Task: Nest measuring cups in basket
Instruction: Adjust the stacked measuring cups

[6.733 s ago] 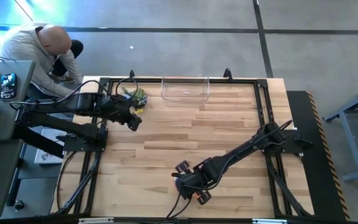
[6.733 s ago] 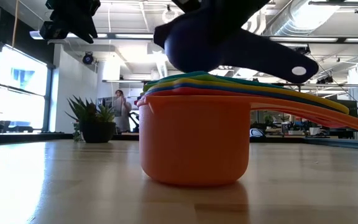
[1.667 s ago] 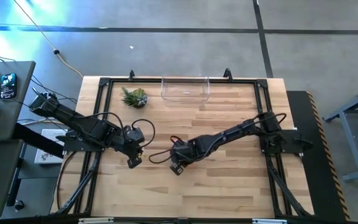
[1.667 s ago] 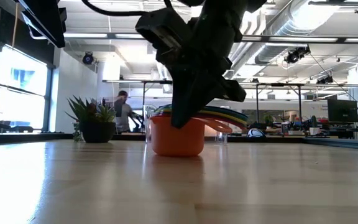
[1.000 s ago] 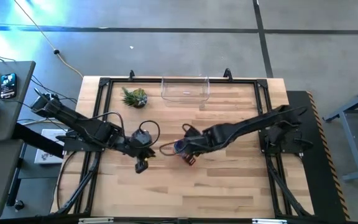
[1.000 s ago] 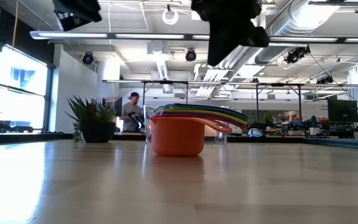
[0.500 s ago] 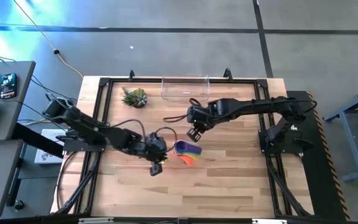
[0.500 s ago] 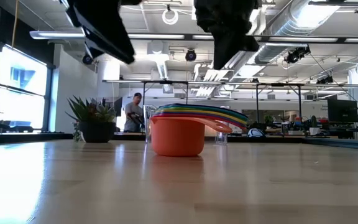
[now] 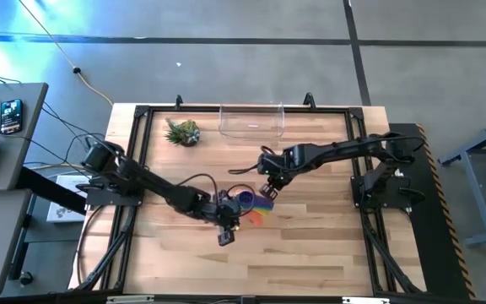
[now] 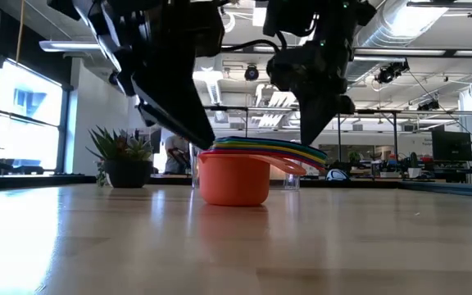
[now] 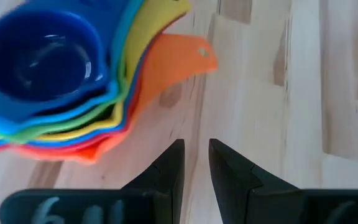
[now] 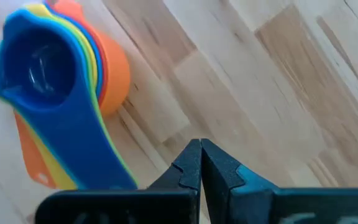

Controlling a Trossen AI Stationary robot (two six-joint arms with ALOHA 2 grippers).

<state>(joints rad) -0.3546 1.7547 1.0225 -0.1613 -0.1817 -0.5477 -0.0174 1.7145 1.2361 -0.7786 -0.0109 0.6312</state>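
The nested stack of coloured plastic measuring cups [image 9: 250, 205], blue cup on top and orange at the bottom, is seen resting on the wooden tabletop [image 9: 310, 245] near its middle, well apart from the clear rectangular plastic basket [image 9: 251, 121] at the far edge. The left tool [image 9: 226, 232] is held just beside the stack, fingers slightly parted, nothing gripped. The right tool [image 9: 269, 187] is held clenched on nothing, just beside the stack's other side.

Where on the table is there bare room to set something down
Bare wood runs along the near edge of the table and in its near left corner. It is crowded mid-table, where the left gripper and right gripper flank the measuring cups. The plant and basket line the far edge.
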